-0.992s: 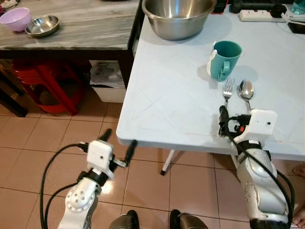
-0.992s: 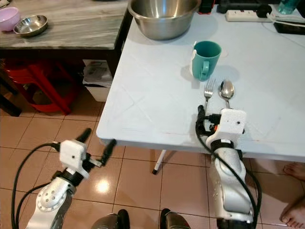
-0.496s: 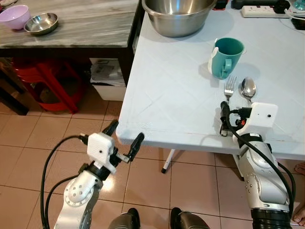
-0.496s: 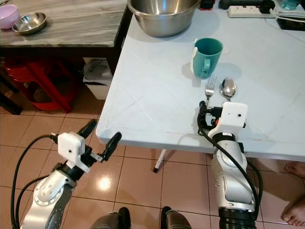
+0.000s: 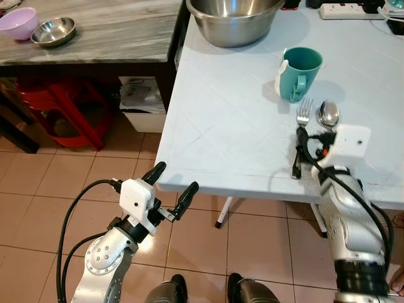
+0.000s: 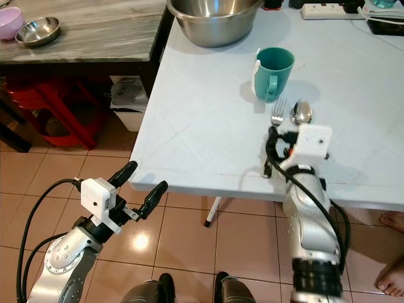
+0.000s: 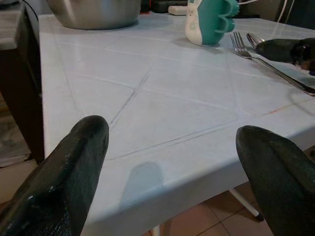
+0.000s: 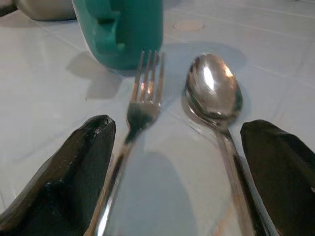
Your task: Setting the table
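Fork [image 5: 303, 116] and spoon [image 5: 327, 116] lie side by side on the white desk [image 5: 233, 120], near its front edge, heads pointing at the teal mug [image 5: 297, 74]. Fork is on the robot's left of the spoon; the two are close, and I cannot tell whether they touch. Mug stands upright just behind them, handle toward the robot.

Right gripper [image 8: 179, 172] sits low over the cutlery handles, fingers [image 8: 69, 177] apart, one outside the fork handle and one outside the spoon handle. Both handles lie between the fingers, not clamped. Its white wrist block covers most of the spoon handle in the eye views.

Left gripper [image 5: 172, 187] hangs off the desk's front left corner, slightly above the level of the top, over the tiled floor [image 5: 57, 189]. Fingers [image 7: 66, 172] spread wide, holding nothing, pointed at the desk edge.

Steel bowl [image 5: 235, 19] sits at the back of the desk, well behind the mug. Power strip [image 5: 350, 11] lies at the far right rear.

Second desk [image 5: 107, 31] with a marble-look top stands to the left, carrying a purple bowl [image 5: 18, 23] and a small steel bowl [image 5: 53, 31] next to each other. Red stool [image 5: 63, 107] is underneath it. A white bin [image 5: 142, 104] stands between the two desks.

A person's bare foot [image 6: 394, 271] is on the floor at the right.
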Tool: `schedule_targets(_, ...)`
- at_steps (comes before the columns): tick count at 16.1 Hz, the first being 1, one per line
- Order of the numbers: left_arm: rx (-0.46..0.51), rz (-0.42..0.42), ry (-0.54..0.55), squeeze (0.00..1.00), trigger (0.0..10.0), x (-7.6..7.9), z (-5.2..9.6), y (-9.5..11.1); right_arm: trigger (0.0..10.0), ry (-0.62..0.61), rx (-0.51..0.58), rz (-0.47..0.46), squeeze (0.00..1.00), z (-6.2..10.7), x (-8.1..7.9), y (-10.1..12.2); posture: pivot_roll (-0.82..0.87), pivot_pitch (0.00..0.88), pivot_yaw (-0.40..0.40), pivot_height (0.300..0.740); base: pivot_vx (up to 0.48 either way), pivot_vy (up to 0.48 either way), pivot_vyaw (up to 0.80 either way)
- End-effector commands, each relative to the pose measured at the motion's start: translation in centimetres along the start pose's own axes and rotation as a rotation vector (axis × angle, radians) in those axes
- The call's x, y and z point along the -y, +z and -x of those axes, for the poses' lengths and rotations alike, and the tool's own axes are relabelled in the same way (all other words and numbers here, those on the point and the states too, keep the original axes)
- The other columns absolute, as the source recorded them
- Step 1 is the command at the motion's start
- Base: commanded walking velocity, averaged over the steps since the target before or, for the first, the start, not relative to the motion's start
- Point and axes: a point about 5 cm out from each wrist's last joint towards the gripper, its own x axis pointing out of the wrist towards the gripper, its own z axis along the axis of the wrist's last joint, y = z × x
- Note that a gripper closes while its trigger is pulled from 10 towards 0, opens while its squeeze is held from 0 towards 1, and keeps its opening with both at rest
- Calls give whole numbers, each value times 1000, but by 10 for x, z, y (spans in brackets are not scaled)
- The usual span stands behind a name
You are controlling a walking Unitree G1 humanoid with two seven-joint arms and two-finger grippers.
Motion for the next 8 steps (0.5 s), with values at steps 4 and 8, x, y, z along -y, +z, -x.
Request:
schedule_targets(4, -6, 0, -25, 0, 10000, 2, 2, 1, 10000, 40, -25, -13, 0, -9, -10, 1, -87, 258, 87, 740, 0, 0, 0)
schedule_targets(8, -12, 1, -20, 0, 10000, 2, 2, -1, 9922, 115, -55, -35, 0, -14, -30, -1, -84, 260, 87, 740, 0, 0, 0)
